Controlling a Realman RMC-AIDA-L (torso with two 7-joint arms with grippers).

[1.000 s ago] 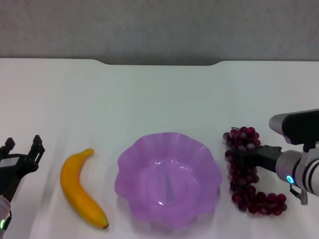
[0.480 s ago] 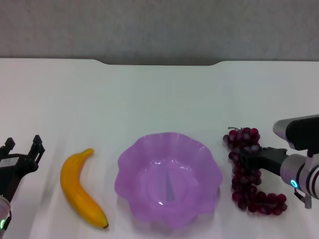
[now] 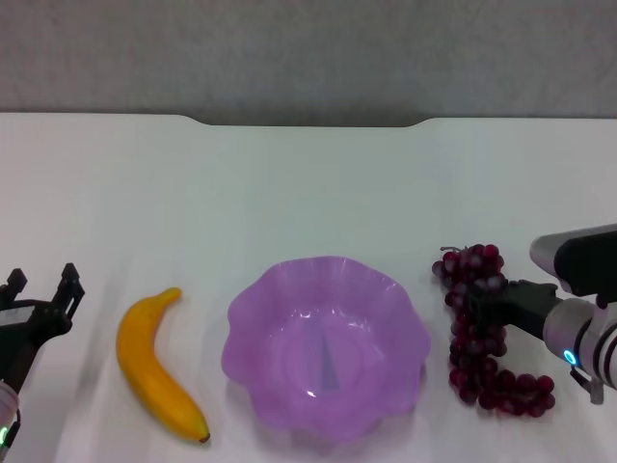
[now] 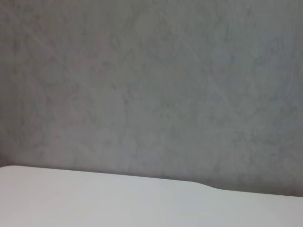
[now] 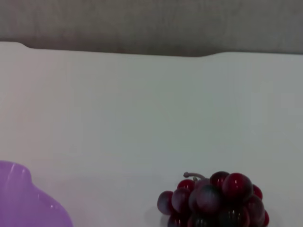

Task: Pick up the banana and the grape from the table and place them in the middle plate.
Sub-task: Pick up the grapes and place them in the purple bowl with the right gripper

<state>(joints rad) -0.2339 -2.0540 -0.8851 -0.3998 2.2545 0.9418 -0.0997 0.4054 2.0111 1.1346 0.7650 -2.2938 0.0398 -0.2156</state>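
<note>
The banana (image 3: 157, 367) lies on the white table (image 3: 308, 193), left of the purple scalloped plate (image 3: 326, 347), which holds nothing. The grape bunch (image 3: 477, 333) lies to the right of the plate. My right gripper (image 3: 479, 309) reaches in from the right and sits over the middle of the bunch, right at the grapes. The right wrist view shows the top of the bunch (image 5: 213, 198) and the plate's rim (image 5: 23, 201). My left gripper (image 3: 42, 287) is open and empty at the left edge, left of the banana.
The table's far edge (image 3: 308, 121) meets a grey wall, with a shallow notch at its middle. The left wrist view shows only that wall and a strip of table (image 4: 94, 198). Bare tabletop lies behind the plate.
My right gripper has drawn slightly to the right and lower over the grape bunch. The bunch has barely shifted. The left arm, banana and plate have not moved.
</note>
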